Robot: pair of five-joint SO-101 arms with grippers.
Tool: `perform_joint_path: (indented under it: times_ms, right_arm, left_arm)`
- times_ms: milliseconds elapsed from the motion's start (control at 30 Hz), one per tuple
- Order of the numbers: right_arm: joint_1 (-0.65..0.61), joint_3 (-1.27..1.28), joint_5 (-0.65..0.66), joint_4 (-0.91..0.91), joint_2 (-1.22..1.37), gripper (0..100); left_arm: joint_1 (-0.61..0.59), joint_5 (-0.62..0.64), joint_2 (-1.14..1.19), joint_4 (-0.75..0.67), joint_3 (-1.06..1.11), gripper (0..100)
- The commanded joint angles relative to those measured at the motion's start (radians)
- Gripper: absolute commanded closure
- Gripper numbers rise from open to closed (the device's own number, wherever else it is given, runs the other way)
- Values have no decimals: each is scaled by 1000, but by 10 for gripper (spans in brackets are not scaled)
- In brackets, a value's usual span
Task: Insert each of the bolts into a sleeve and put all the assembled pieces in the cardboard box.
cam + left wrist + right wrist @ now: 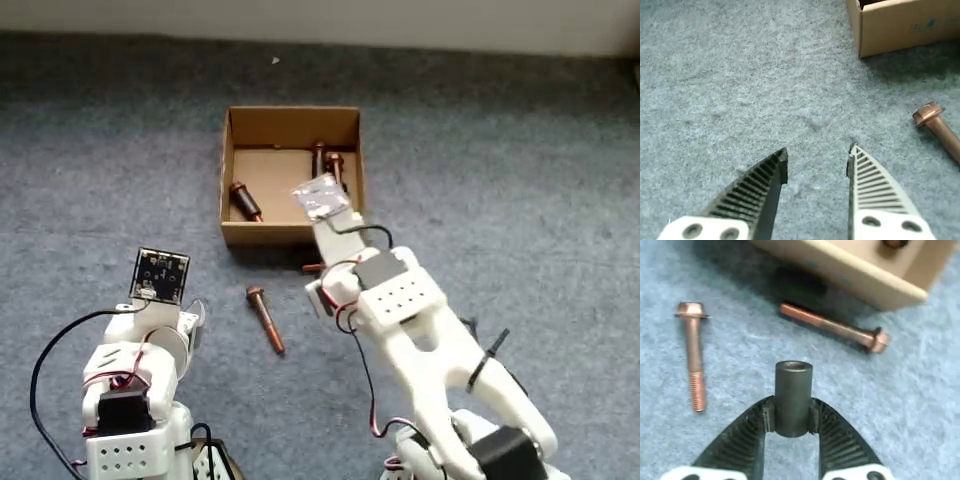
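Dark sleeve (793, 390) clamped in right gripper (791, 412) jaws near box (840, 270); left gripper (817, 165) jaws apart, empty. Next, likely: left grabs bolt (937, 125), inserts.

High view: overhead, looking down. Wrist views: low, close, both facing the cardboard box (900, 25) and loose bolt (937, 127).

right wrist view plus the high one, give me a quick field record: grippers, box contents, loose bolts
right gripper: shut on dark sleeve
left gripper: open, empty, over carpet
cardboard box: open, assembled pieces inside
near bolt: bare, on the carpet close to the box front
second bolt: bare, on the carpet farther out
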Motion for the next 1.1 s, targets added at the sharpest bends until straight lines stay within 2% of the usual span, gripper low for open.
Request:
perform_joint_path:
  times_ms: [0,167,300,467,600,700,933,1067]
  right_arm:
    - [114,51,-72,-2,-107,994]
    - [243,120,-176,-93,-116,994]
    - [271,228,-235,-240,-116,994]
    - [271,283,-242,-305,-117,994]
    - [272,285,-242,-305,-117,994]
    - [272,288,-242,-306,-117,994]
    - [286,289,-242,-306,-117,994]
    - [309,289,-242,-306,-117,994]
  left_arm:
    - [12,-12,-4,-20,-21,787]
    - [110,-11,2,15,-119,787]
    - [200,-12,4,133,-214,786]
    - [229,-12,101,110,-245,782]
    - [297,5,367,84,-329,755]
    - [335,98,608,78,-452,724]
    - [452,344,1107,75,-677,720]
    - [456,419,1343,-3,-734,723]
